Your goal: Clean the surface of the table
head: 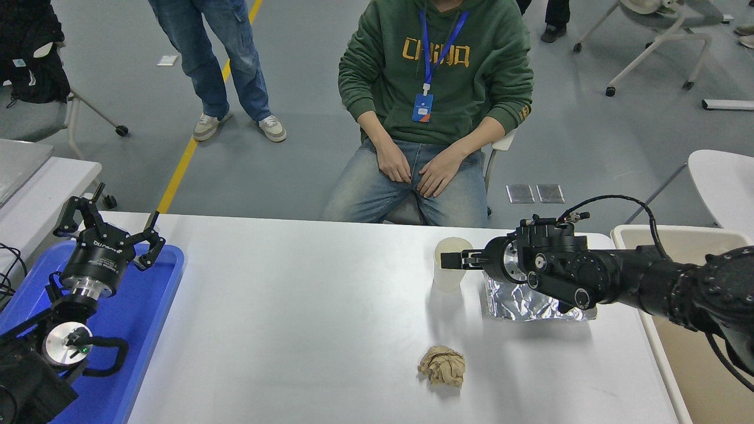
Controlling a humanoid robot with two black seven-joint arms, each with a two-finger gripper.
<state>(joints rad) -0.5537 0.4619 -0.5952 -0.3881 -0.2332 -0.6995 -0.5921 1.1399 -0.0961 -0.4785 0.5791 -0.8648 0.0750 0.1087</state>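
Observation:
The table surface (294,306) is a wide white-grey top. On it stand a pale paper cup (449,275), a crumpled silver foil sheet (524,301) just right of the cup, and a crumpled brown paper ball (442,365) nearer the front. My right gripper (445,259) reaches in from the right, above the foil, and its tip overlaps the cup's rim. It is seen edge-on. My left gripper (112,221) is parked open over the blue tray (147,312) at the lower left.
A beige bin (695,347) stands against the table's right edge. A person in a green hoodie (436,70) sits at the far side, hands on their lap. Another person's legs (218,65) are behind. A second white table (35,188) lies at the left.

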